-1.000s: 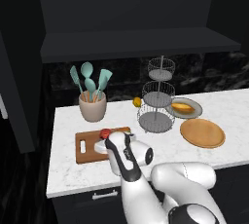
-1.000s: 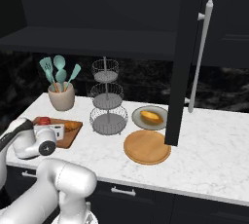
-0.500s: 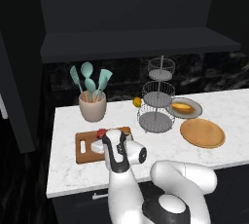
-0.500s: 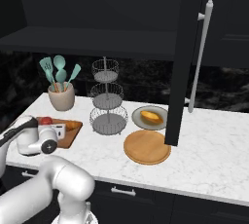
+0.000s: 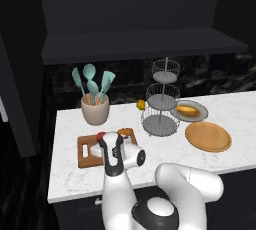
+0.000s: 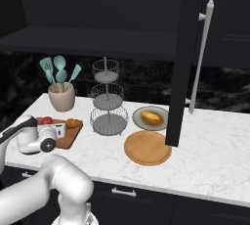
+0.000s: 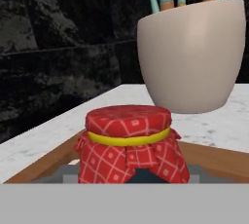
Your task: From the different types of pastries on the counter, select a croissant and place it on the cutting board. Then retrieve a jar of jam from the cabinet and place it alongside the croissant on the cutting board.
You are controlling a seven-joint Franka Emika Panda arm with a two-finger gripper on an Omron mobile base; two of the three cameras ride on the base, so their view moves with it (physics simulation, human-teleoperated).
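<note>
The jar of jam [image 7: 129,142], dark with a red checked cloth top, rests low on the brown cutting board [image 5: 87,158] at the counter's left front. My gripper [image 5: 103,142] is just short of it and isn't holding it. From the sides, the jar's red top [image 5: 101,136] [image 6: 47,120] peeks out beside my white hand [image 6: 52,126]. The dark golden croissant [image 5: 126,132] [image 6: 73,123] lies on the board's right end, just beside the jar. The board's wooden edge [image 7: 219,162] runs behind the jar.
A beige utensil cup [image 5: 95,109] [image 7: 192,52] stands right behind the board. A wire tier stand [image 5: 161,101], a small yellow fruit [image 5: 141,104], a grey plate with the paler pastry [image 5: 187,109] and a round wooden plate [image 5: 208,136] lie to the right. An open black cabinet door [image 6: 188,57] hangs over the counter.
My hand has shifted slightly left over the cutting board, and the arm behind it has swung round. The croissant has been pushed slightly back.
</note>
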